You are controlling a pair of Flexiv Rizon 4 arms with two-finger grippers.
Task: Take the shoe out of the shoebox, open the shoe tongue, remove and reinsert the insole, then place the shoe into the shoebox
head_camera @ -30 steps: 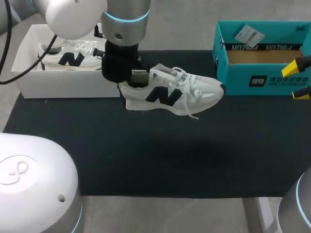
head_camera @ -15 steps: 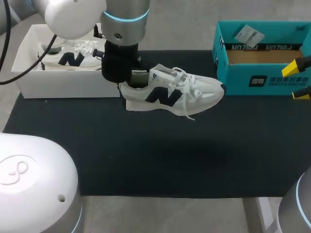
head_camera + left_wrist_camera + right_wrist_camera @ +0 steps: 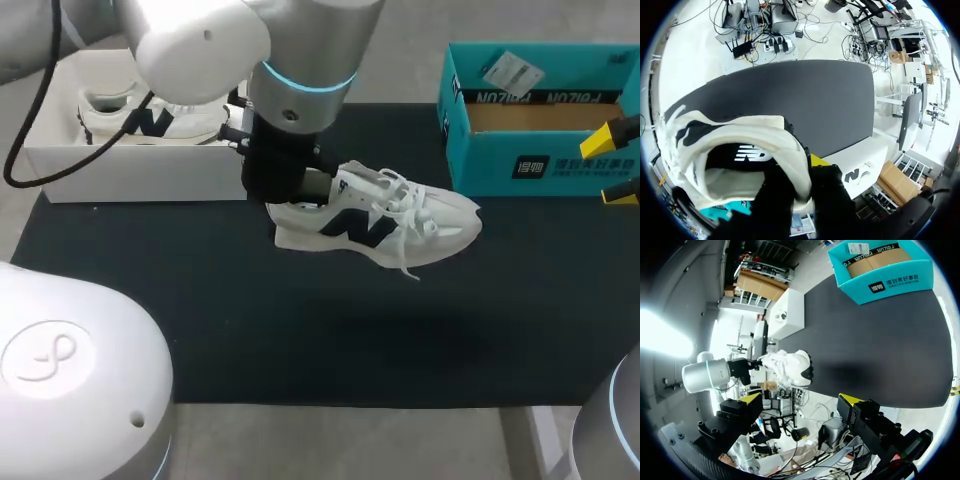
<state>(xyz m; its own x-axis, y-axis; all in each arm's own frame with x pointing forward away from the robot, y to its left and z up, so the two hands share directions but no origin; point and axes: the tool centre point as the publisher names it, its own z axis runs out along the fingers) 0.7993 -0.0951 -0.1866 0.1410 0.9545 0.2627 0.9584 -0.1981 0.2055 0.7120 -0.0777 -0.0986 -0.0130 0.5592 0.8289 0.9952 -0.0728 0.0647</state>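
A white shoe [image 3: 385, 212] with a navy N hangs above the black mat, toe pointing toward the teal box. My left gripper [image 3: 292, 188] is shut on the shoe's heel collar from above. In the left wrist view the collar of the shoe [image 3: 745, 142] sits pinched between the fingers of the left gripper [image 3: 800, 175], with one yellow tip showing. The white shoebox [image 3: 130, 172] at the back left holds a second matching shoe [image 3: 140, 115]. My right gripper [image 3: 615, 163] stands open at the right edge, beside the teal box, and its right wrist view shows the gripper [image 3: 801, 400] with nothing between its fingers and the shoe [image 3: 790, 367] far ahead.
A teal cardboard box [image 3: 540, 165] with a white tag inside stands at the back right. The black mat [image 3: 300, 330] covers the table from the shoe to the front edge. The white shoebox [image 3: 790, 310] and teal box [image 3: 885, 270] also show in the right wrist view.
My left arm has carried the shoe to the right and slightly toward the front, away from the white shoebox. The right gripper has not moved.
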